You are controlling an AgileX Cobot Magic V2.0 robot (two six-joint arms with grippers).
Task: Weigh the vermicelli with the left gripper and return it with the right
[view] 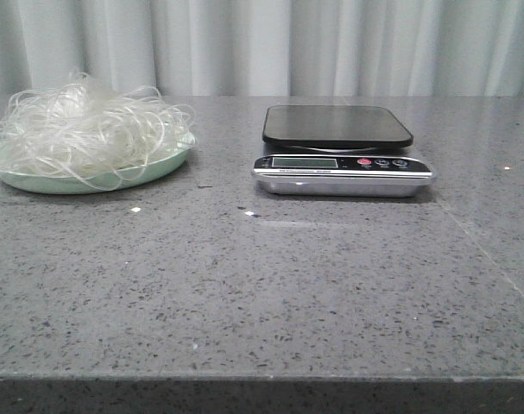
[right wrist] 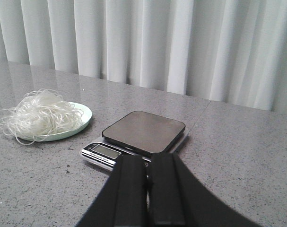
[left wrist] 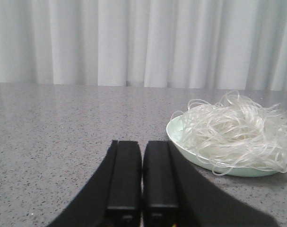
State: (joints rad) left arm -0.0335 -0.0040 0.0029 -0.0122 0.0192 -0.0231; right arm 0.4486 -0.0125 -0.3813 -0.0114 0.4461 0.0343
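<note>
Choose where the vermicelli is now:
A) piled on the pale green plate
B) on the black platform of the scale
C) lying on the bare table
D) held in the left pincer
A: the vermicelli sits heaped on the plate, while the scale is bare.

A wide bare stretch of grey countertop [view: 262, 293] is left open in front, and a clear gap is seen between the plate [view: 89, 179] heaped with vermicelli [view: 85, 129] and the kitchen scale [view: 341, 151]. Passage behind is closed off by a curtain [view: 262, 43].
</note>
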